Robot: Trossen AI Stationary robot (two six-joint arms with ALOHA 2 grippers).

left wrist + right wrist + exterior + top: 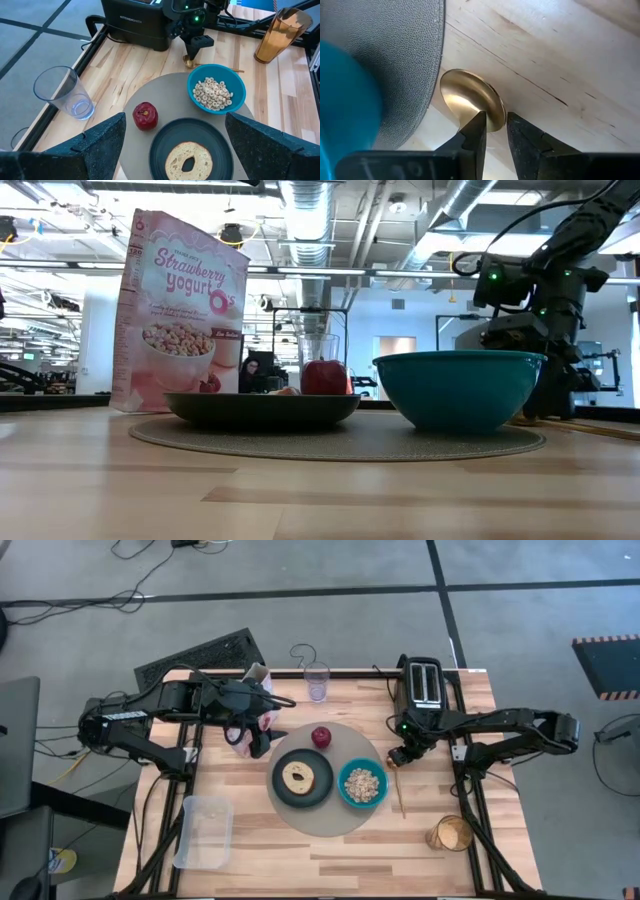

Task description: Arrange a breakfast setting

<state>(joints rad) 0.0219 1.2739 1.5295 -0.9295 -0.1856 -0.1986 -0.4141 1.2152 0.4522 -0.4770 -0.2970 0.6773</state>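
A round grey mat (330, 815) lies mid-table. On it are a dark grey plate (285, 790) with a round toasted bread (298, 777), a teal bowl (363, 783) of beige cereal (212, 93), and a red apple (321, 736). A gold spoon (400, 795) lies on the wood just right of the mat. My right gripper (400, 755) stands over the spoon's bowl end, its fingers nearly together. My left gripper (175, 120) is wide open and empty, above the table left of the mat, beside a pink cereal box (262, 710). My right gripper has its two fingertips (477, 125) at the edge of the spoon's bowl (470, 97). The fingers point down from above and lie across the spoon. The spoon lies flat on the table, its bowl beside the mat's edge; the fingers hide the neck itself.
A black toaster (424, 685) stands at the far right and a clear glass (317, 682) at the far middle. An amber glass (450, 834) is near right and a clear plastic tub (205, 830) near left. The cereal box stands upright (180, 310) left of the mat.
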